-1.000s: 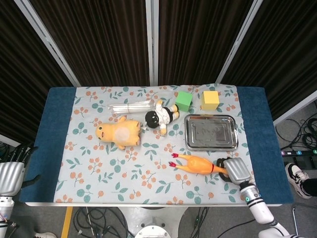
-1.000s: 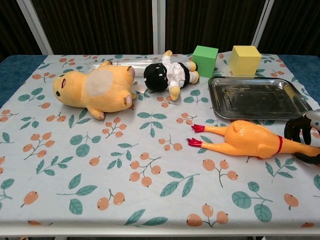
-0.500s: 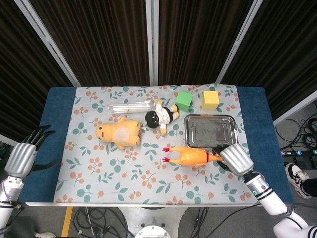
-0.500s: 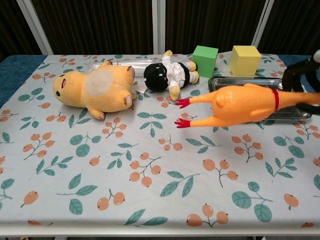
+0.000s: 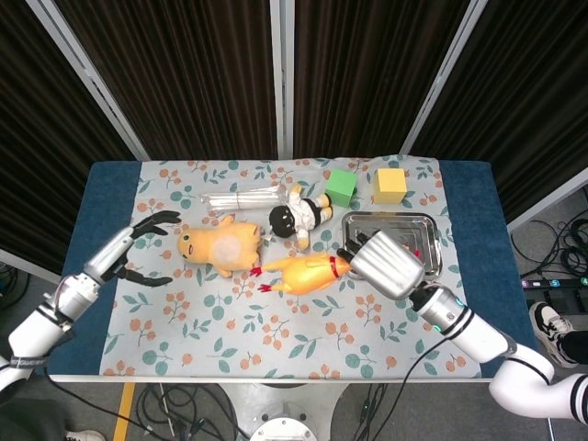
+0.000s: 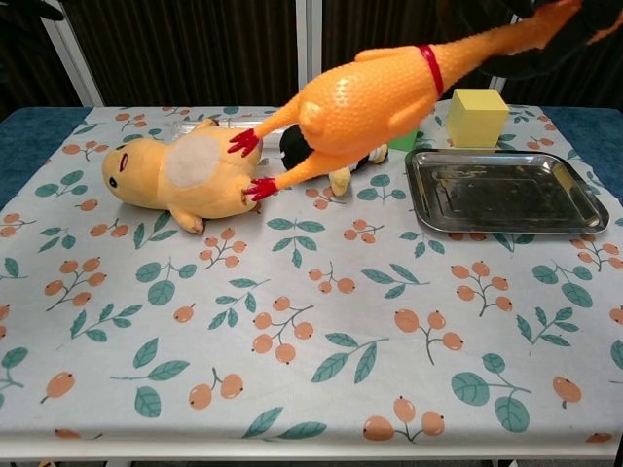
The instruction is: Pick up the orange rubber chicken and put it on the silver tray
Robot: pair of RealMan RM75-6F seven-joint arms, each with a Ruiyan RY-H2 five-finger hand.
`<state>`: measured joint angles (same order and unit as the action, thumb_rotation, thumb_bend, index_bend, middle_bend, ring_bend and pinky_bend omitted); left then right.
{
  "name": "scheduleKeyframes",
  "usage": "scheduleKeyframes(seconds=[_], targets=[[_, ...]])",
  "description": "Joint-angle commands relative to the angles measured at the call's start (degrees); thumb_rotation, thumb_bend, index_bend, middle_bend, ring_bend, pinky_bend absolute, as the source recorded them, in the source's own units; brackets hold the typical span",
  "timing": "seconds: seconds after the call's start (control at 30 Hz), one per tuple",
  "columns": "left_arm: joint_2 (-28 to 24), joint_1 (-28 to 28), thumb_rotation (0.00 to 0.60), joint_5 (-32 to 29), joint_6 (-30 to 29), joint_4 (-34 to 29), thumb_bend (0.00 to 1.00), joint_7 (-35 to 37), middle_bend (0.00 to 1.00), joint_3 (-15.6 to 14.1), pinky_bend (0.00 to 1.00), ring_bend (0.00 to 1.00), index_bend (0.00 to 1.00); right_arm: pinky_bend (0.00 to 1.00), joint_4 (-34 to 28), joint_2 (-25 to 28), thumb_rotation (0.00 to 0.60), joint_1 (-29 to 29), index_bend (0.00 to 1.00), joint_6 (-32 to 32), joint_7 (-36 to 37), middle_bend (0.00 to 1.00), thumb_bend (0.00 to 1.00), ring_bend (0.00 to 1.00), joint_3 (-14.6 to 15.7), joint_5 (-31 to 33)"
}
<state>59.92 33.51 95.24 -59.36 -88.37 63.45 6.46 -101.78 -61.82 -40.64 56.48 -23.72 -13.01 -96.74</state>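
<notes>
chicken (image 5: pixel 301 273) lifted higher, off table | right hand (image 5: pixel 386 265) grips its head end – feet dangle left of fingers | left hand (image 5: pixel 138 246) fingers spread wide, empty

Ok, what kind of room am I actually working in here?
Likely a robot lab or data-collection booth, not a home: dark pleated curtains on metal frames enclose the table, loose cables lie on the floor beside it, and the tabletop holds assorted props such as a silver tray and a yellow cube.

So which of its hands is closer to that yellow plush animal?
Left. The left hand hovers open just off the yellow plush animal. The right hand is farther away, holding the rubber chicken beside the tray.
</notes>
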Motion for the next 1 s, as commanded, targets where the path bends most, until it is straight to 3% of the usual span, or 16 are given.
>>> scheduleKeyframes(seconds=[0.03,0.27,0.63,1.0], targets=[[-0.51,8.84,0.6,2.55,7.05,0.47,0.0,17.98,0.21,-0.92,0.25,0.13,0.23,0.9,-1.28,-0.15,0.6,-3.13,0.8,-3.24,-2.42,0.64,0.47,0.64,-1.89,2.3],[-0.49,15.29,0.6,6.78,9.94,2.43,0.0,33.94,0.21,-4.82,0.25,0.13,0.23,0.9,-0.74,-2.39,0.6,-8.7,0.8,-7.48,-5.45,0.64,0.47,0.64,-4.45,5.59],[-0.43,20.33,0.6,8.44,10.78,2.08,0.01,37.04,0.21,-9.39,0.25,0.13,0.23,0.9,1.75,-5.96,0.6,-15.19,0.8,-10.76,-9.68,0.64,0.47,0.64,-5.73,8.66],[0.97,24.26,0.6,3.97,15.0,1.39,0.05,35.2,0.24,-10.19,0.3,0.19,0.24,0.9,2.61,-7.83,0.6,-18.0,0.8,-11.23,-11.45,0.64,0.47,0.64,-4.54,10.36]])
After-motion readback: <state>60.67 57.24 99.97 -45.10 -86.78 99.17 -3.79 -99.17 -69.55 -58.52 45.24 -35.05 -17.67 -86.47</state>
